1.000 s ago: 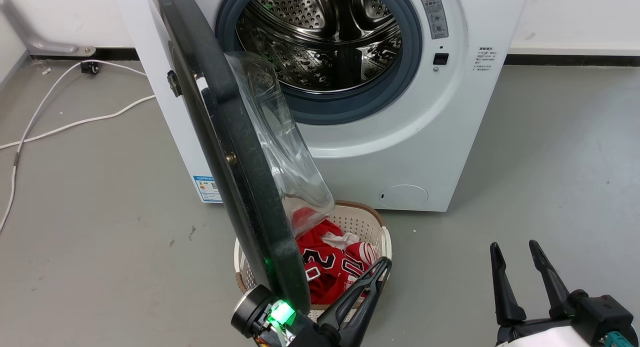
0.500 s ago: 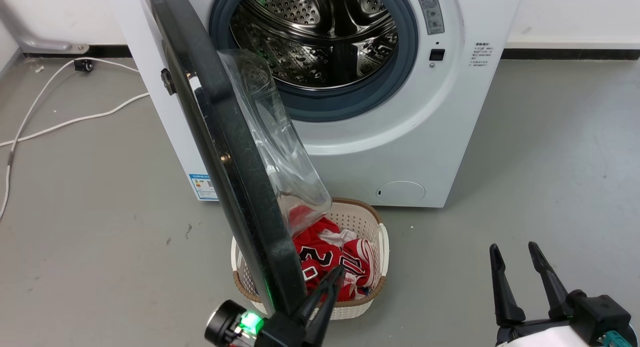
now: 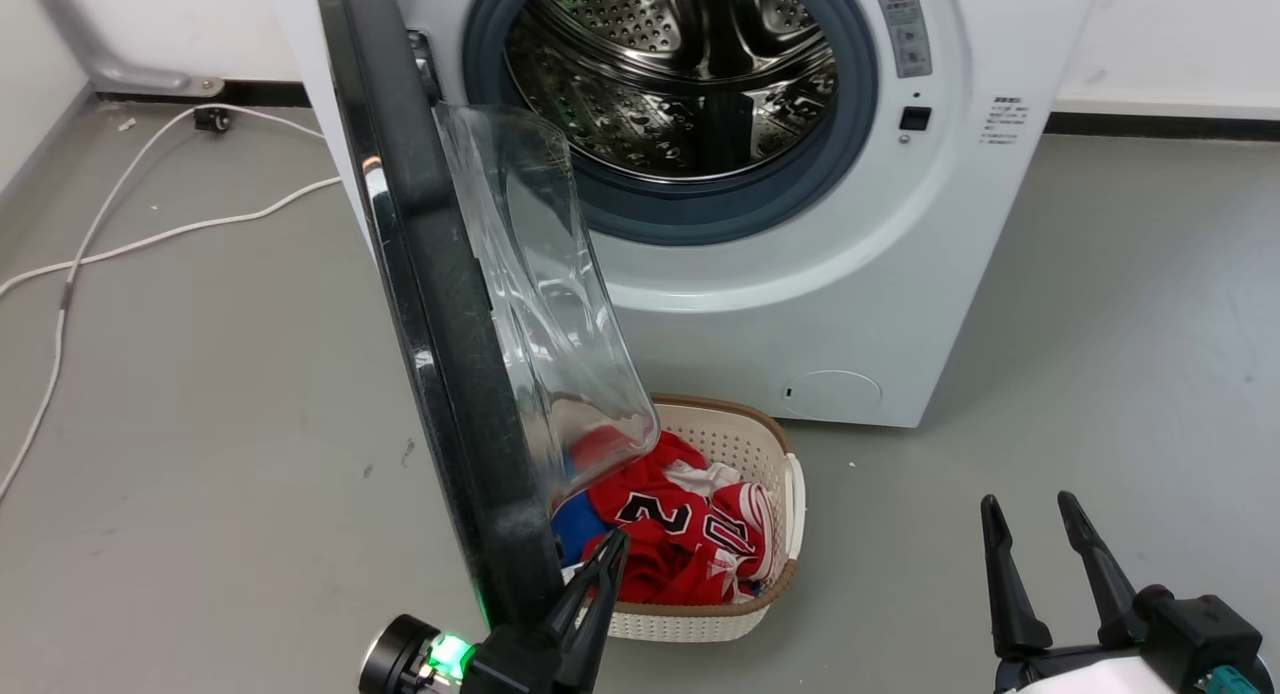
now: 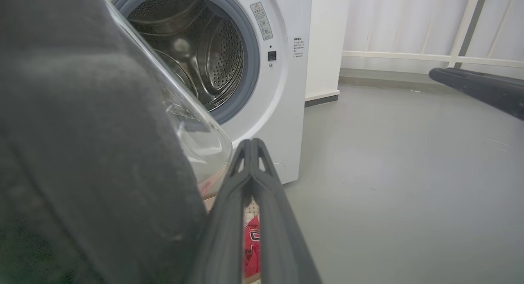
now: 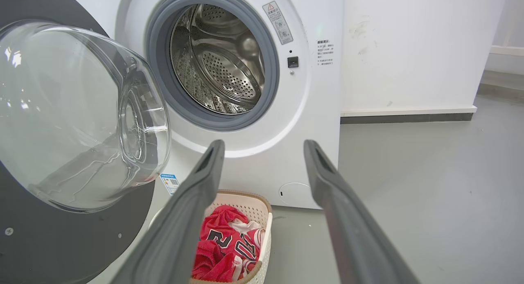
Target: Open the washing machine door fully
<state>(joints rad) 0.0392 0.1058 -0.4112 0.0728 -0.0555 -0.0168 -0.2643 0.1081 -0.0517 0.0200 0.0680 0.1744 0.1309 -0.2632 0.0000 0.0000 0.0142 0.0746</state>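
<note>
At the door's free edge, low and nearest the robot, the left gripper [image 3: 606, 554] is being held with its two fingers pressed together and nothing between them. The fingers are lying along the inner, glass-side face of the washing machine door [image 3: 430, 304]. Contact is being judged likely: in the left wrist view the black rim is sitting hard beside the closed fingers, though a thin gap cannot be ruled out. The closed fingers are probably being used as one stiff paddle, since an outward sweep needs no grip.

From the head camera the door is being seen almost edge-on. It is standing roughly square to the white machine front [image 3: 800, 304] and is hinged at the robot's left. Its glass bowl [image 3: 540, 304] is bulging above the laundry basket [image 3: 795, 504] of red clothing [image 3: 680, 534], and the drum [image 3: 680, 74] is being exposed completely. The task is being judged partly done, with more leftward swing being called for.

The right gripper [image 3: 1030, 504] is being held low at the right, well apart from the door, with its fingers spread and empty. This is presumably so that the door's arc is not being obstructed.
</note>
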